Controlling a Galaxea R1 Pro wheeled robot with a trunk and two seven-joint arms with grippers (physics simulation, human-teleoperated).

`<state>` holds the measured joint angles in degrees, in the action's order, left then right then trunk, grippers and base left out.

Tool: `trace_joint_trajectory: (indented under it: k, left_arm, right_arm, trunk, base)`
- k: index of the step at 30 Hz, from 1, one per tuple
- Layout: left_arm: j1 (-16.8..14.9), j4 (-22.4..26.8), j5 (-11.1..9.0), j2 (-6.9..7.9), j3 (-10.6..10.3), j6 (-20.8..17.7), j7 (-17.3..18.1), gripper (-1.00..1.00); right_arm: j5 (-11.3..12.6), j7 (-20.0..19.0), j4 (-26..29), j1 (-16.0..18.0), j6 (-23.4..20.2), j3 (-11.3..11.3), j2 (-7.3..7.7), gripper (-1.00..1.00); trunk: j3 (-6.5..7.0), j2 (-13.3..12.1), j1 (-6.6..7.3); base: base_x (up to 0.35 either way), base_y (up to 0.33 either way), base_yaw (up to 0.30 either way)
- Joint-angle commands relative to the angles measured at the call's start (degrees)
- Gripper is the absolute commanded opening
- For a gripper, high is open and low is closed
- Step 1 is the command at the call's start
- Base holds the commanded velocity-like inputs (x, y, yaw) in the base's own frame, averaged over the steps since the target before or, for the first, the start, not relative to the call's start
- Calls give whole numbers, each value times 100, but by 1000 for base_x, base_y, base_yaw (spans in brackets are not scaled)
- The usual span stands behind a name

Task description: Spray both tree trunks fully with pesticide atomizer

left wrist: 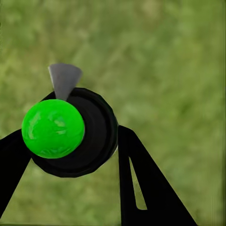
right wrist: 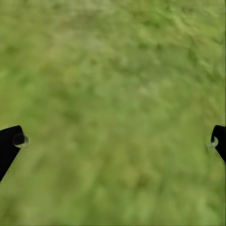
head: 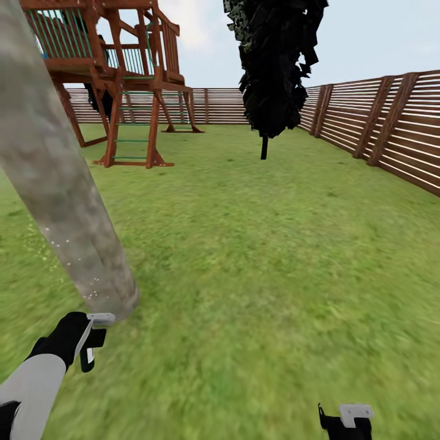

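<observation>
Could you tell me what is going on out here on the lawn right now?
The robot stands on the grass beside a pale tree trunk. Its left gripper is shut on the pesticide atomizer, a dark bottle with a green ball on it, low near the trunk's base. Whitish specks dot the bark. The right gripper hangs open over grass.

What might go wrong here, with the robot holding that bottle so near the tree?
The left gripper holds the pesticide atomizer close to the tree trunk, so the arm might bump the bark. Only a few pesticide specks show low on it, so coverage may end up patchy. The nozzle may be aimed at grass instead.
</observation>
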<state>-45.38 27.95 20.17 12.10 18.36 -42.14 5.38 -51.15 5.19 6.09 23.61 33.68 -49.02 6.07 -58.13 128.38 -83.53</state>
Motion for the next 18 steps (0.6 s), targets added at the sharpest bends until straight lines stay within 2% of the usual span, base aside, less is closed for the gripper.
trace_joint_trajectory:
  k: [1,7,9,10,11,15,18]
  left_arm:
    - [-4,9,66,-6,36,-22,59,-100]
    - [-6,26,66,4,38,-18,51,-100]
    - [1,7,76,38,40,206,49,-100]
    - [86,-18,87,60,73,517,43,-100]
    - [217,8,91,74,97,640,40,-100]
    - [426,16,87,164,121,722,38,-100]
    - [542,26,84,177,125,743,25,-100]
  right_arm:
    - [-62,45,-11,4,16,-19,2,100]
    - [-62,45,-11,4,16,-19,6,100]
    - [-60,45,-11,4,16,-19,3,100]
    - [-62,44,-11,4,16,-19,2,100]
    - [-62,44,-11,4,16,-19,6,100]
    - [-70,44,-11,4,16,-19,5,100]
    - [-71,44,-11,4,16,-19,8,100]
  trunk:
    - [-5,2,-1]
    - [-5,2,-1]
    - [-5,2,-1]
    - [-5,2,-1]
    - [-5,2,-1]
    - [-5,2,-1]
    - [-5,2,-1]
  base:
    - [207,-225,275]
    - [133,-244,277]
    - [23,-268,240]
    - [72,-269,67]
    - [103,-270,27]
    - [130,-270,8]
    - [153,-264,0]
